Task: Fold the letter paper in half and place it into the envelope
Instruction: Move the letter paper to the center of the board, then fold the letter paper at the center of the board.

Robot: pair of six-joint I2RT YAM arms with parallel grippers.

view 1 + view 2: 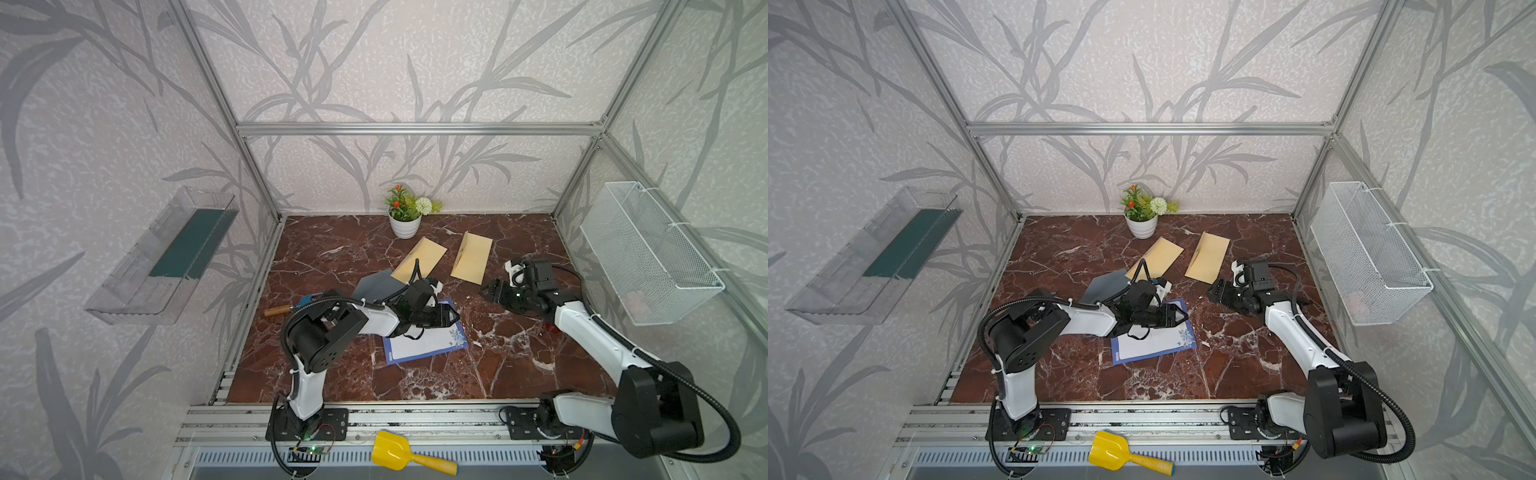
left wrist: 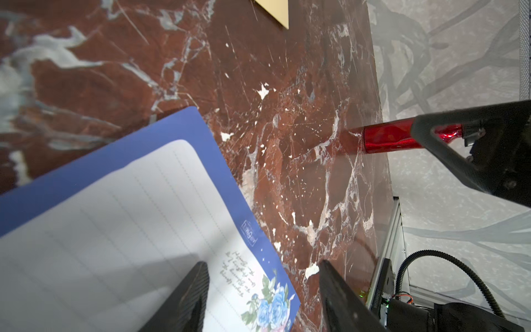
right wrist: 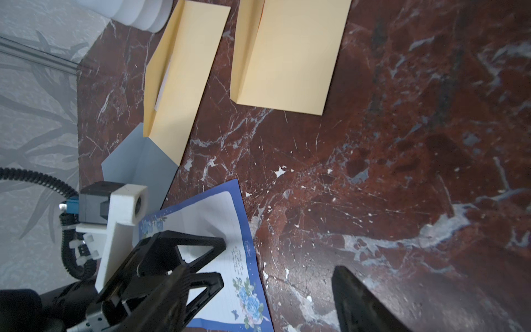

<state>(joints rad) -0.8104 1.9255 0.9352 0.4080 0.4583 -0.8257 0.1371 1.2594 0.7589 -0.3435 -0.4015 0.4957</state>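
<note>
The letter paper (image 1: 424, 347), white and lined with a blue border and blue roses, lies flat and unfolded on the marble table (image 1: 332, 374). My left gripper (image 1: 456, 318) hovers open over its right edge. In the left wrist view its jaws (image 2: 263, 276) straddle the rose corner of the paper (image 2: 129, 215). Two tan envelopes (image 1: 419, 259) (image 1: 471, 257) lie behind the paper, and a grey envelope (image 1: 376, 286) lies partly under the left tan one. My right gripper (image 1: 487, 289) hangs open and empty right of the paper, above bare marble (image 3: 255, 290).
A potted plant (image 1: 405, 216) stands at the back. A red cylinder (image 2: 385, 139) lies on the table beneath my right arm. A wooden-handled tool (image 1: 286, 309) lies at the left edge. A wire basket (image 1: 648, 253) hangs on the right wall, a clear bin (image 1: 166, 257) on the left. A yellow scoop (image 1: 399, 451) lies in front.
</note>
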